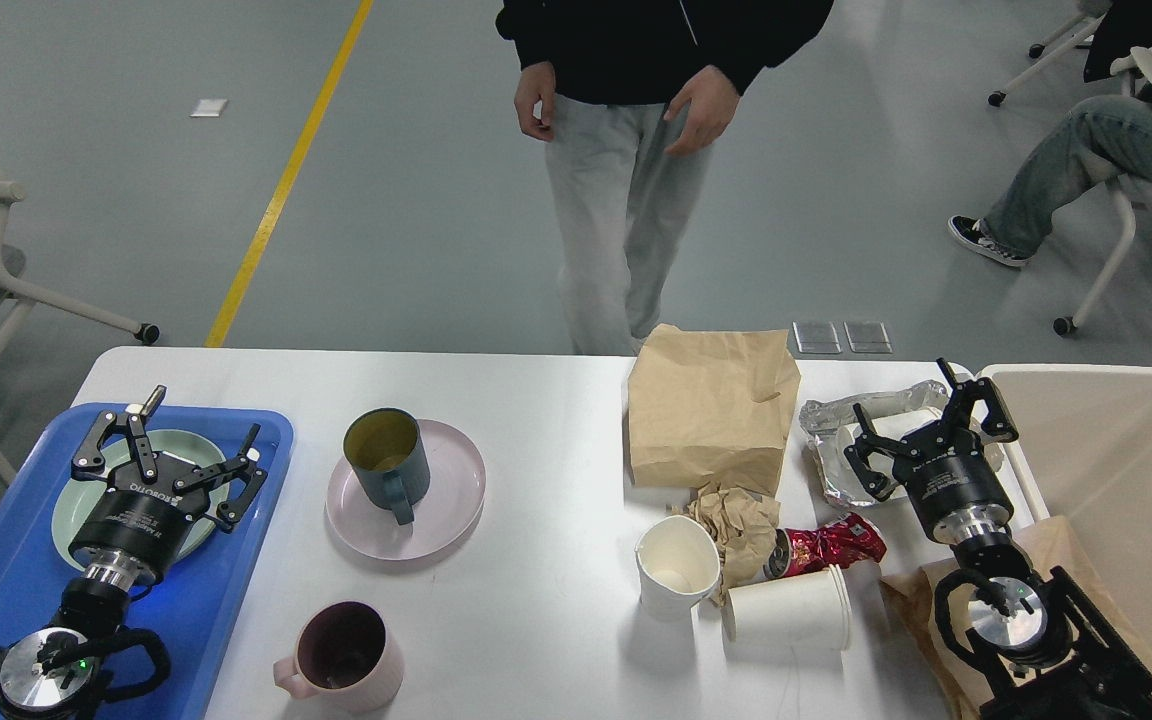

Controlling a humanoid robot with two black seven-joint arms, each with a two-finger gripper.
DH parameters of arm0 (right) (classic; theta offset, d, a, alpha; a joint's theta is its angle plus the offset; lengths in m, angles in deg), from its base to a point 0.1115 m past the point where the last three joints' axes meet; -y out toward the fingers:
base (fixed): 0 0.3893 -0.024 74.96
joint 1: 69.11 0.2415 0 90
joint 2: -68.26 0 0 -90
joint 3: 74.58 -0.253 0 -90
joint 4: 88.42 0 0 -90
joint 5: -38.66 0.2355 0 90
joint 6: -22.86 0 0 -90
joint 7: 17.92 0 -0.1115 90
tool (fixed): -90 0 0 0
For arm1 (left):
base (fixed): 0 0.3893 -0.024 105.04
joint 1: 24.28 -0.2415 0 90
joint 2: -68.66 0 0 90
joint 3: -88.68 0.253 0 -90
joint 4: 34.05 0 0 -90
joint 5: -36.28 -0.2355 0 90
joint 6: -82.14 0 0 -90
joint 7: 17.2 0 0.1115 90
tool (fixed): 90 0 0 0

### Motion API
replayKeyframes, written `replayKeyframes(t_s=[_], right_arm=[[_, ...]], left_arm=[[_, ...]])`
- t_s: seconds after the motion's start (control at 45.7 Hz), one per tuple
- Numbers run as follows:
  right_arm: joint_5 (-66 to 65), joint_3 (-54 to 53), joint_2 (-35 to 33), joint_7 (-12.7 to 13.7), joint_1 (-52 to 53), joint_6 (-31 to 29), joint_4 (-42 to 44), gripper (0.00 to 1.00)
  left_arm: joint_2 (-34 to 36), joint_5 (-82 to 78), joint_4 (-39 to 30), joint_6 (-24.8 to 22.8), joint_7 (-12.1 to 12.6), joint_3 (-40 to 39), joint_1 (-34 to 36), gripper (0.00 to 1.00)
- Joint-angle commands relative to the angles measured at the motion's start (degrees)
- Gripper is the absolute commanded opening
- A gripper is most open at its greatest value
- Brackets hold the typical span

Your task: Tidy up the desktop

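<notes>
The white desktop (536,400) fills the lower half of the head view. My left gripper (191,425) stands open over a pale green plate (76,510) in the blue tray (236,560) at the left, holding nothing. My right gripper (901,425) stands open above a crumpled foil container (831,420) near the right edge, with nothing between its fingers. A dark teal mug (386,460) sits on a pink plate (446,500). A pink mug (341,660) stands near the front edge.
A brown paper bag (711,405) lies at centre right, with crumpled paper (736,520), a red wrapper (826,545) and two white paper cups (676,565) (786,605) in front. A cream bin (1116,470) stands at the right. A person (636,150) stands behind the table.
</notes>
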Motion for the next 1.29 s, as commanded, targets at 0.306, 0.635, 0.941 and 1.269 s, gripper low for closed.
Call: replayKeyframes(t_s=[0.306,0.635,0.941,1.269], right_arm=[[0.00,0.00,0.00,0.00,0.00,0.00,0.00,1.00],[0.00,0.00,0.00,0.00,0.00,0.00,0.00,1.00],[0.00,0.00,0.00,0.00,-0.09,0.00,0.00,1.00],[0.00,0.00,0.00,0.00,0.00,0.00,0.00,1.00]], left_arm=[[0.18,0.00,-0.35,0.80,0.08,0.00,0.53,0.96],[8.52,0.70,-2.63,0.71,-0.88,9.12,0.62,0.96],[31.11,5.62,-6.77,-0.78,-8.26,41.11,13.35,0.96],[40.00,5.71,-6.68,-0.87,-9.59,87.41,49.98,0.96]])
